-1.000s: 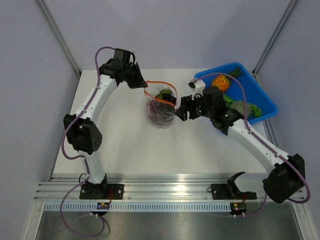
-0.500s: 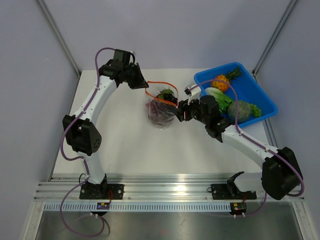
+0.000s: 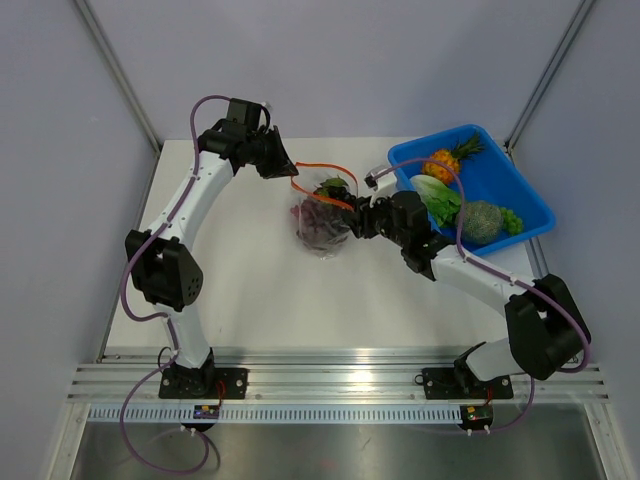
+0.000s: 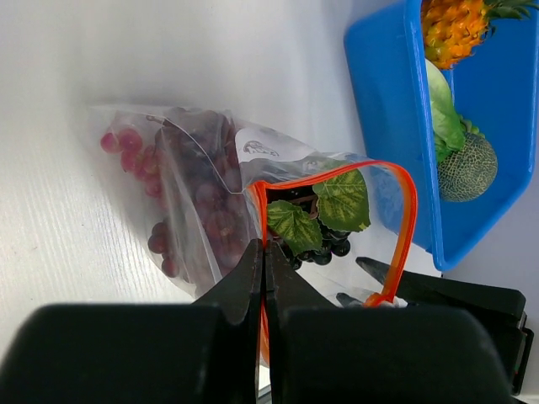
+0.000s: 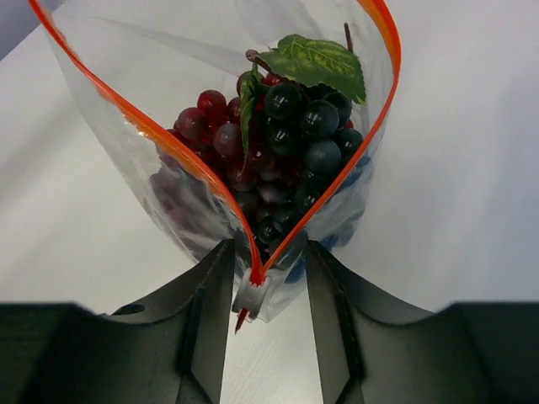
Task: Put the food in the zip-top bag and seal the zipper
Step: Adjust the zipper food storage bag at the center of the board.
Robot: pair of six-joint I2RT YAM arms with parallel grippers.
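The clear zip-top bag [image 3: 320,225] lies mid-table with its mouth gaping. It holds dark purple grape bunches [image 5: 286,126] with green leaves [image 5: 316,59]. The orange-red zipper [image 5: 168,143] is parted into a loop. My left gripper [image 3: 290,172] is shut on the zipper's left end [image 4: 266,252]. My right gripper [image 3: 353,217] is open at the bag's right corner. In the right wrist view its jaws [image 5: 265,269] stand either side of the white slider [image 5: 251,295], with a gap on each side. The bag's white label [image 4: 261,147] shows in the left wrist view.
A blue bin [image 3: 530,205] stands at the back right. It holds a toy pineapple [image 3: 443,162], a lettuce [image 3: 435,197], a round green melon [image 3: 480,218] and green grapes [image 3: 511,220]. Grey walls close the table's back and sides.
My right arm has moved down a little, keeping its gripper at the bag's right corner around the slider. The left arm and bag have held still.
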